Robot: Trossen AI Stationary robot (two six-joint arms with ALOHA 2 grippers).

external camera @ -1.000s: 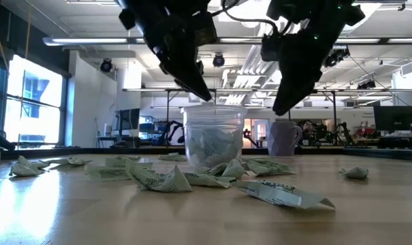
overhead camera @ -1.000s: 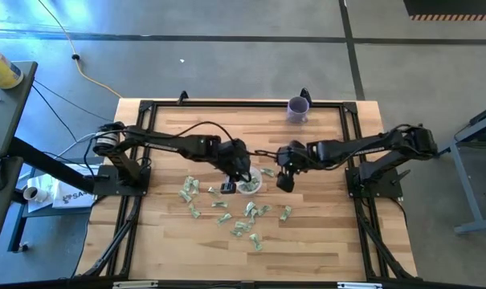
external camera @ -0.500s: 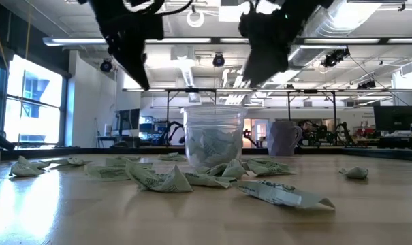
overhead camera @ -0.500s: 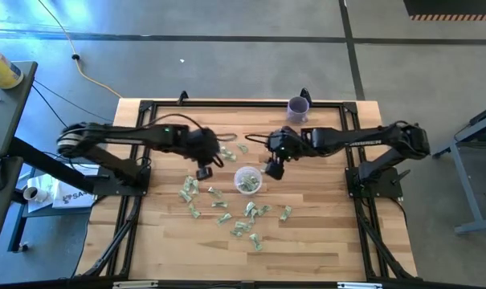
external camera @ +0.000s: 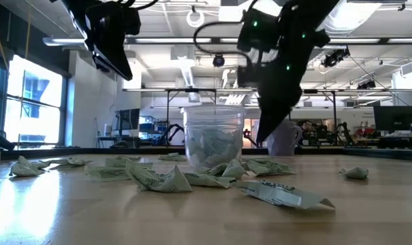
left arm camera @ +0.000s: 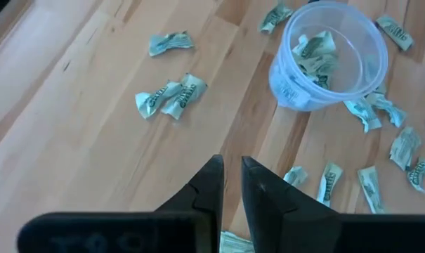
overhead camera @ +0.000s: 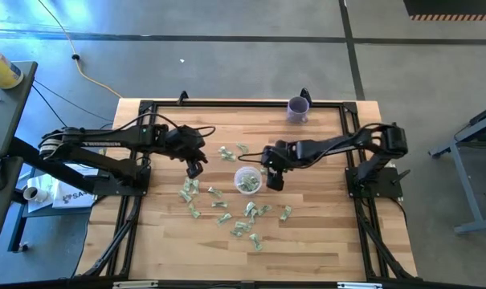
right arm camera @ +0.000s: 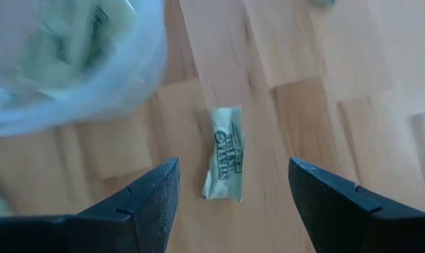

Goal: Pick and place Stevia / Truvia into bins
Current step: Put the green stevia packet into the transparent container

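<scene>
The right gripper (right arm camera: 230,200) hovers with fingers spread over a packet (right arm camera: 224,163) beside the clear cup (overhead camera: 247,180); next it must descend and pinch. The left gripper (left arm camera: 230,184), fingers nearly closed, holds nothing

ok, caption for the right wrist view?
Right tool open above a lone Stevia packet lying on the table beside the clear cup.

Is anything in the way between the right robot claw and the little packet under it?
Nothing visible is. The right gripper is open, and the packet lies flat on bare wood between its fingers, beside the clear cup, not under it.
</scene>
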